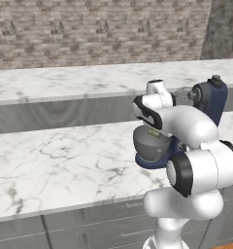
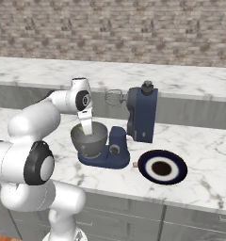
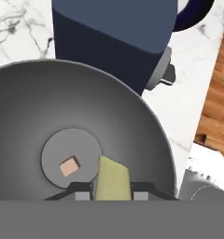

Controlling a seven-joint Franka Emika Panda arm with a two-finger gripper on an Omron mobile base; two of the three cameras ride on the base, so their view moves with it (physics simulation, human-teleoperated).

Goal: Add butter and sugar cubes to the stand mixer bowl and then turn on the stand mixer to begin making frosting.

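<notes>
Butter (image 3: 112,179), a pale yellow block, sits pinched between the two dark fingertips of the hand (image 3: 112,190), which is closed on it and poised just above the stand mixer bowl (image 3: 48,107). On the flat grey bottom of that deep metal bowl lies one small tan sugar cube (image 3: 69,166). From the right base view, the hand (image 2: 88,132) points down into the bowl (image 2: 89,141), which stands on the flat base of the navy stand mixer (image 2: 141,115); the mixer's head is tilted back with its wire whisk (image 2: 114,98) raised clear. A dark-blue-and-white plate (image 2: 162,167) lies on the marble counter (image 2: 204,183) just right of the mixer base
</notes>
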